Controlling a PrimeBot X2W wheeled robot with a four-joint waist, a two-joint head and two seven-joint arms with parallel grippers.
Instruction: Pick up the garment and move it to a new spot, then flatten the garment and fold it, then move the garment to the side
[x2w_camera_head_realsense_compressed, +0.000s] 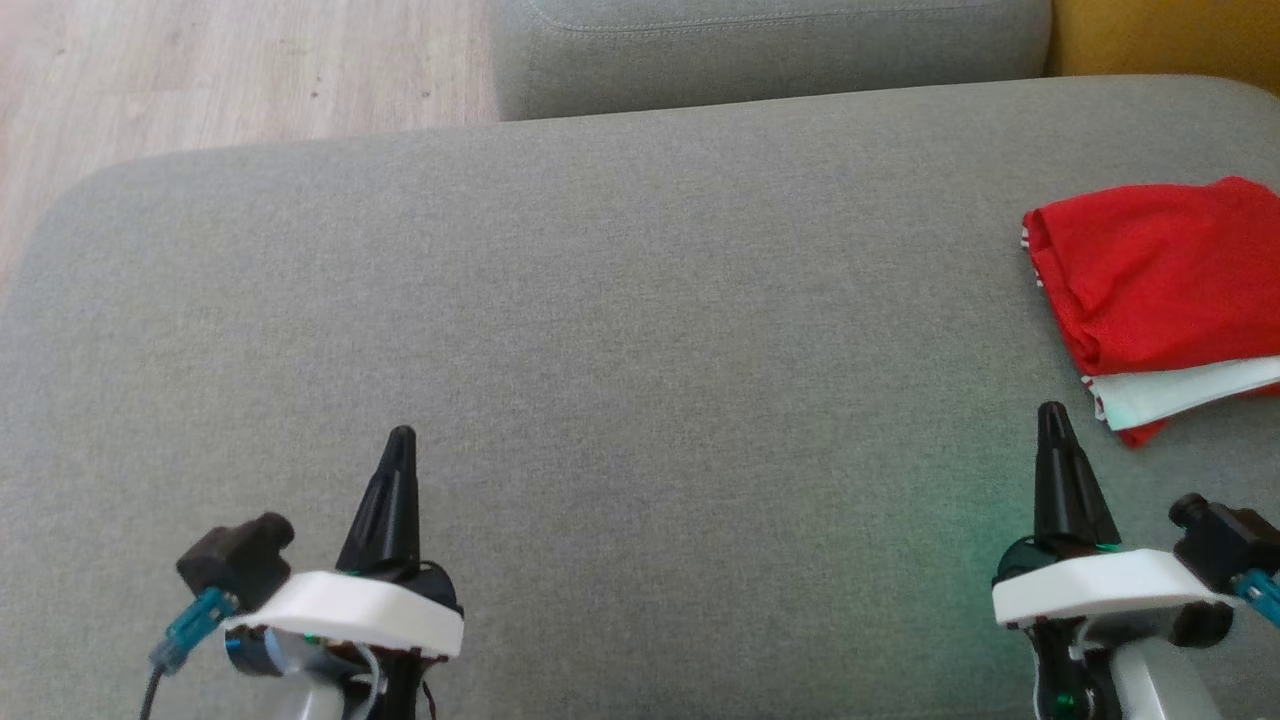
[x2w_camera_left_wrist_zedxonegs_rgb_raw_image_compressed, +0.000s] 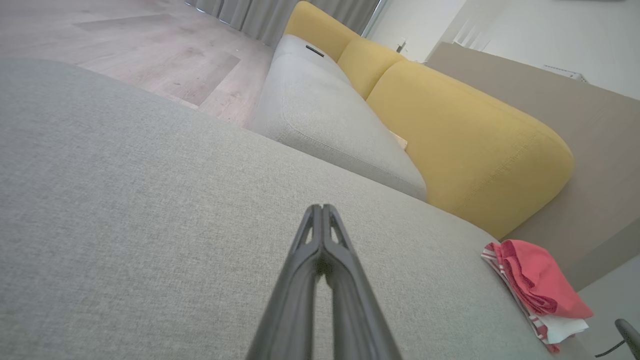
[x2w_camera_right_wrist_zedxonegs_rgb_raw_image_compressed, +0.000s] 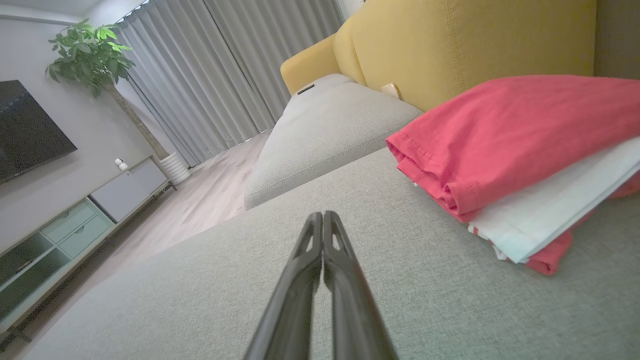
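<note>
Left gripper (x2w_camera_head_realsense_compressed: 401, 437): near left, over the seat; its two long dark fingers are pressed together to one point, with nothing between them.
Right gripper (x2w_camera_head_realsense_compressed: 1050, 410): near right, fingers likewise closed tip to tip, empty.
Seat cushion (x2w_camera_head_realsense_compressed: 640, 300): broad grey woven upholstery with a fine, even grain and rounded corners, beneath both grippers.
Garment position (x2w_camera_head_realsense_compressed: 1160, 270): on the right side of the seat cushion, just beyond and to the right of the right gripper's tip, not touching it; well apart from the left gripper.
Garment make: soft red knit folded into a flat stack, with stitched hems along its left edge; a smooth white layer juts out at the near side, and a thin red-and-white striped edge shows beneath.
Far cushion (x2w_camera_head_realsense_compressed: 770, 50): a second grey seat in the same weave with a piped seam, beyond the first.
Backrest (x2w_camera_left_wrist_zedxonegs_rgb_raw_image_compressed: 465, 130): plump mustard-yellow fabric, rounded, at the far right behind the garment.
Floor (x2w_camera_head_realsense_compressed: 200, 70): pale wood planks, far left.
Room beyond: grey pleated curtains (x2w_camera_right_wrist_zedxonegs_rgb_raw_image_compressed: 225, 75), a leafy plant (x2w_camera_right_wrist_zedxonegs_rgb_raw_image_compressed: 90, 55), a dark screen (x2w_camera_right_wrist_zedxonegs_rgb_raw_image_compressed: 25, 130) above a low cabinet (x2w_camera_right_wrist_zedxonegs_rgb_raw_image_compressed: 75, 220).
</note>
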